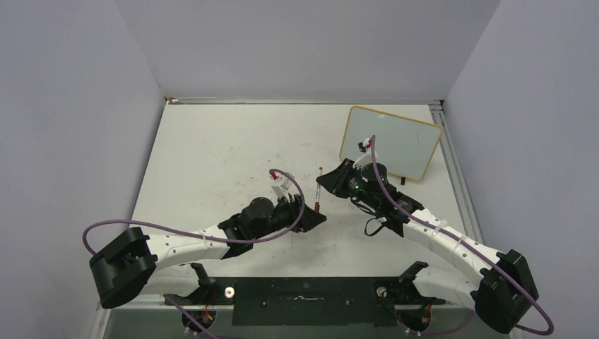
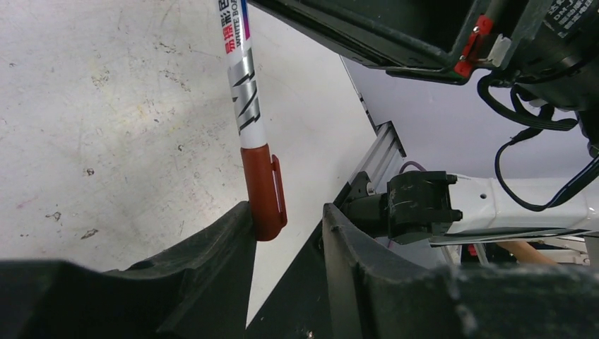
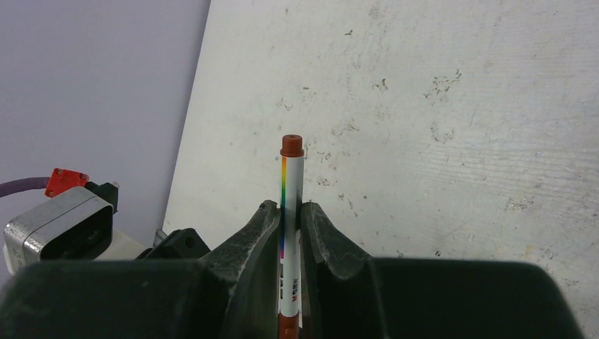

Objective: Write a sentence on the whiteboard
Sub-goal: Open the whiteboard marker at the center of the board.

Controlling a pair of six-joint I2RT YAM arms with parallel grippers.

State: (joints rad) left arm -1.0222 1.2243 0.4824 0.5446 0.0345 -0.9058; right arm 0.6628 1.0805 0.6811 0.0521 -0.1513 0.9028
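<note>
The whiteboard point(image 1: 390, 141), wood-framed, stands tilted at the table's back right. Its face looks blank and the sentence is not in view. A white marker point(image 1: 320, 185) with a red cap point(image 2: 263, 191) hangs between the two arms, mid-table. My right gripper point(image 3: 289, 208) is shut on the marker's barrel point(image 3: 291, 176), whose red tail end points away from it. My left gripper point(image 2: 286, 208) straddles the cap from below. The cap rests against one finger point(image 2: 229, 236), and a gap separates it from the other finger point(image 2: 346, 233), so the jaws stand open.
Grey walls close in the table on three sides. An aluminium rail point(image 1: 452, 162) runs along the right edge behind the whiteboard. A black base plate point(image 1: 304, 300) lies at the near edge between the arm bases. Purple cables point(image 1: 297, 185) loop over both arms.
</note>
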